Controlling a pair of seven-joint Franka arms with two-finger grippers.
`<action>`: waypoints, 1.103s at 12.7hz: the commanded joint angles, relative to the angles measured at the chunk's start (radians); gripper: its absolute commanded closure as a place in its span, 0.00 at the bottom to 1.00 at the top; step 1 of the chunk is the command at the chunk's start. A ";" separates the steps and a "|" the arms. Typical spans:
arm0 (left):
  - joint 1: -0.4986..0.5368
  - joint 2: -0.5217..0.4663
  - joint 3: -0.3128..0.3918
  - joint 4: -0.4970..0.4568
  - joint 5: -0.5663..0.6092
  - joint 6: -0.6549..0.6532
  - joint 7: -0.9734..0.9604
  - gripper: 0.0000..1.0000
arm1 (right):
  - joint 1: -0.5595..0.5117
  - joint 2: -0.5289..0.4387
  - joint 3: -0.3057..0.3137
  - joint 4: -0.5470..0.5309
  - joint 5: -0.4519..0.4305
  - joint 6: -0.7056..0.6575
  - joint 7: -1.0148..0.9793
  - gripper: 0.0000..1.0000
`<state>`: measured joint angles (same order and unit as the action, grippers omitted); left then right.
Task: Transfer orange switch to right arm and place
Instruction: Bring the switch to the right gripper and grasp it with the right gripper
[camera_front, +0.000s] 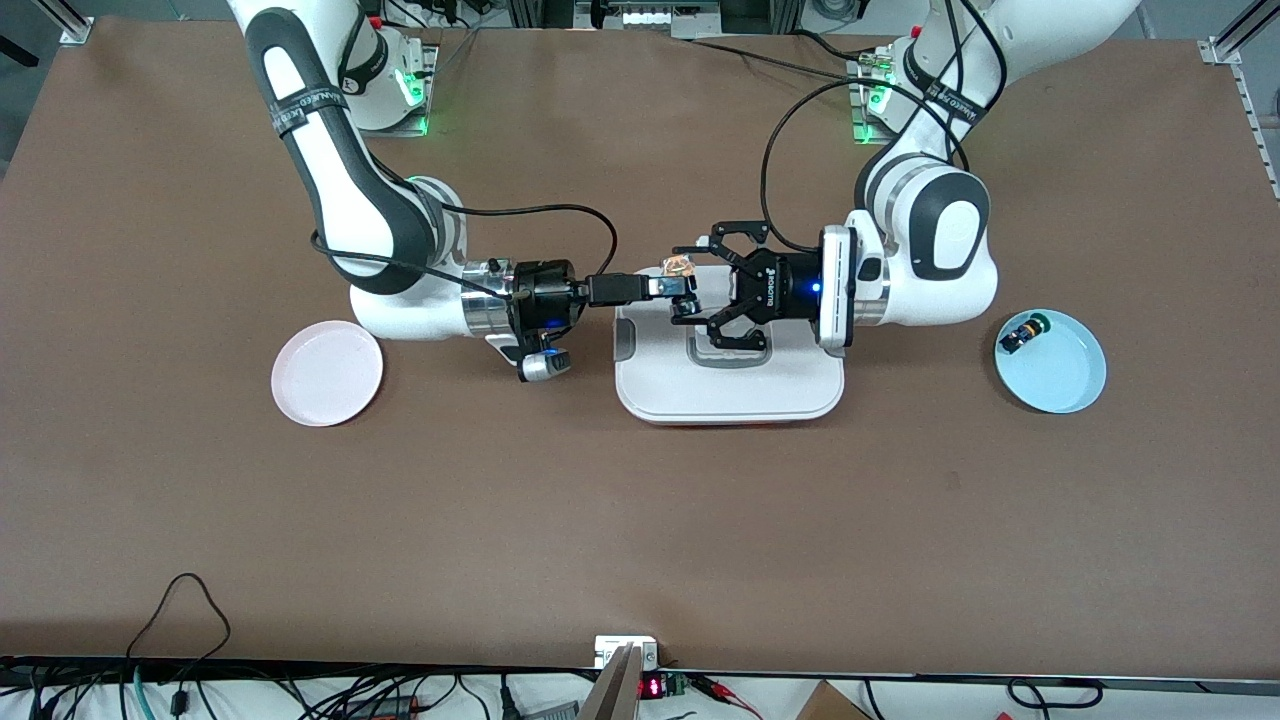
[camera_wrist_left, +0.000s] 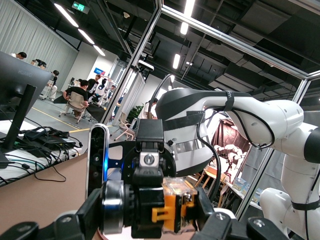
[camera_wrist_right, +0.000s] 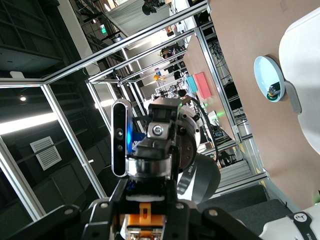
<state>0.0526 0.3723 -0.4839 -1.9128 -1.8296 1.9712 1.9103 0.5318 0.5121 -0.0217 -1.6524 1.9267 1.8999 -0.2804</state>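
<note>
Orange shows between the two tools in the front view, where we see them meet tip to tip above the white tray in the middle of the brown desk. We see the left tool, a black open-linkage claw, clenched on the orange switch, and the right tool, with narrow straight fingers, clamped onto the same switch from the other end. We count two arms, two plates and one tray: a pink plate toward the right arm's end of the desk, and a light blue plate toward the left arm's end. In the blue plate lies one small switch with a green cap.

From the left wrist view, we see the orange switch up close, an orange body with a clear part above it, gripped between dark fingers, with the right arm's wrist facing us.

From the right wrist view, we see the orange switch again, its orange band just under the left tool's black body. We also see the blue plate on the desk.
</note>
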 joint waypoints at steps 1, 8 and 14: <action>0.001 -0.013 -0.002 -0.003 -0.013 0.008 0.013 1.00 | 0.013 0.011 -0.006 0.031 0.018 0.004 -0.026 0.85; 0.003 -0.016 -0.001 -0.005 -0.023 0.006 0.013 0.01 | 0.014 0.011 -0.006 0.034 0.014 0.004 -0.095 0.91; 0.097 -0.049 0.010 -0.015 0.122 -0.005 0.004 0.00 | 0.005 0.011 -0.007 0.034 0.008 0.005 -0.124 0.91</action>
<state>0.0888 0.3611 -0.4795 -1.9114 -1.7836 1.9723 1.9239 0.5364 0.5150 -0.0236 -1.6349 1.9276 1.9133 -0.3784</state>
